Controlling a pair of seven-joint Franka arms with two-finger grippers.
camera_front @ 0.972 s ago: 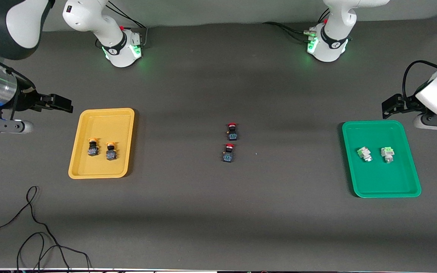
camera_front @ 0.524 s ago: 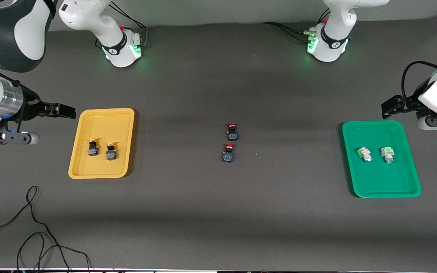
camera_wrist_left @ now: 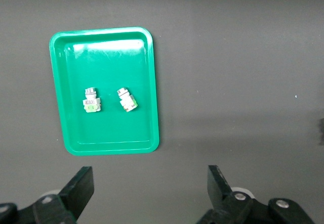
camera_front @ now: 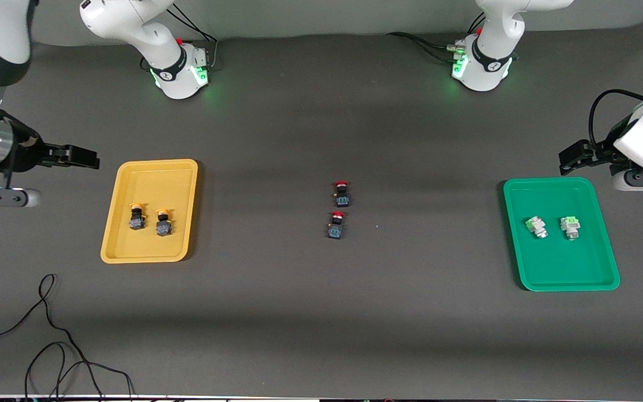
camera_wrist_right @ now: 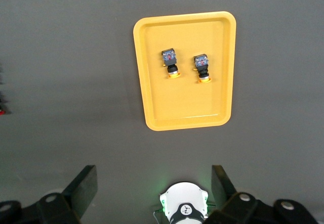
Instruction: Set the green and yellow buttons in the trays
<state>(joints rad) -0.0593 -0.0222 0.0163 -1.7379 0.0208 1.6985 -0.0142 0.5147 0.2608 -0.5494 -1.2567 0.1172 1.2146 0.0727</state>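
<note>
Two orange-yellow-capped buttons (camera_front: 137,216) (camera_front: 163,222) lie in the yellow tray (camera_front: 126,248), also in the right wrist view (camera_wrist_right: 170,63) (camera_wrist_right: 202,67) (camera_wrist_right: 152,107). Two pale green buttons (camera_front: 536,226) (camera_front: 570,227) lie in the green tray (camera_front: 567,273), also in the left wrist view (camera_wrist_left: 127,99) (camera_wrist_left: 91,100) (camera_wrist_left: 111,135). My right gripper (camera_front: 78,156) is open and empty, up in the air beside the yellow tray at the right arm's end. My left gripper (camera_front: 572,158) is open and empty, up in the air by the green tray's corner at the left arm's end.
Two red-capped black switches (camera_front: 342,193) (camera_front: 336,224) sit at the table's middle. A black cable (camera_front: 48,346) loops on the table, nearer the front camera than the yellow tray. The arm bases (camera_front: 179,70) (camera_front: 480,67) stand along the table's edge farthest from the camera.
My right gripper has drawn back away from the yellow tray toward the table's end and risen a little. My left gripper has not moved. The buttons have not moved.
</note>
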